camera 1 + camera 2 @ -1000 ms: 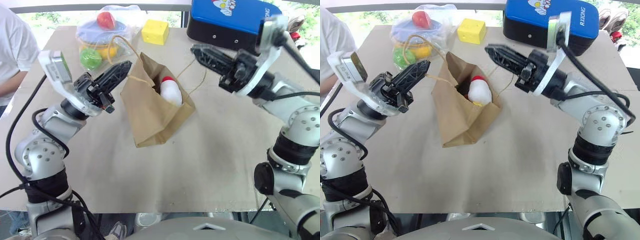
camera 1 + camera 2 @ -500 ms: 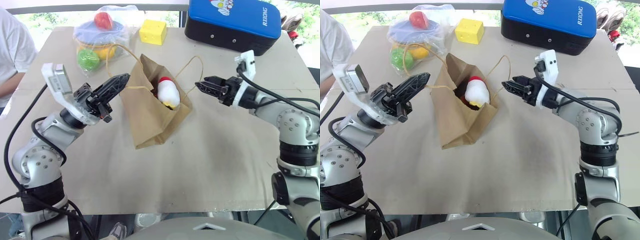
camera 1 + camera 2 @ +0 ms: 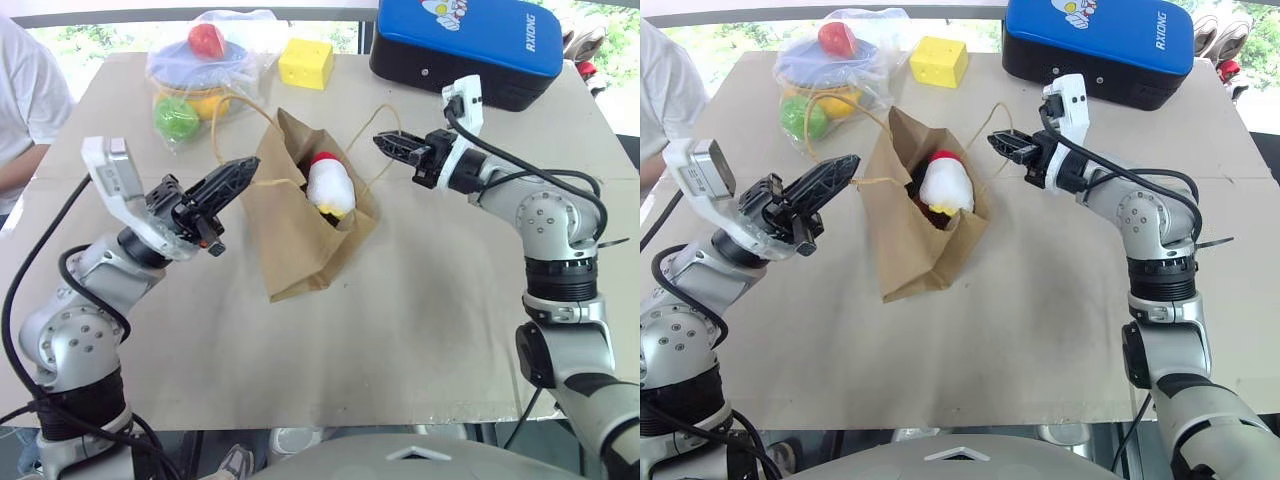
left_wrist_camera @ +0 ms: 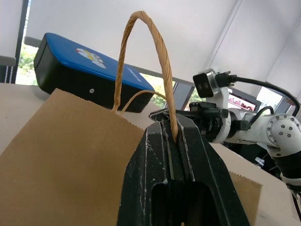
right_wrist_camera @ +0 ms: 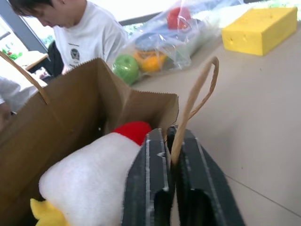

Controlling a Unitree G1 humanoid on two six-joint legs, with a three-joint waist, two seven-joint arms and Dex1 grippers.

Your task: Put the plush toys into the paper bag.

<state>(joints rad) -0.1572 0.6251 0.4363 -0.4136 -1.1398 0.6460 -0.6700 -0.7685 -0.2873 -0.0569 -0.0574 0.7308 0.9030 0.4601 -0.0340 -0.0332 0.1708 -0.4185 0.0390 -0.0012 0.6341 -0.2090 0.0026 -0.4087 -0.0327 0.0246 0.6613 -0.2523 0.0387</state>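
Brown cardboard covers the bench (image 3: 420,330), where the paper bag (image 3: 300,235) stands open mid-surface with the white chicken plush (image 3: 330,187) poking from its mouth. Each twine handle is pinched: the left pincer (image 3: 243,172) clamped on one loop (image 4: 146,52), the right pincer (image 3: 388,143) clamped on the other (image 5: 195,103).

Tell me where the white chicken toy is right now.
The white chicken toy sits in the open mouth of the paper bag at table centre, between the left gripper and right gripper.
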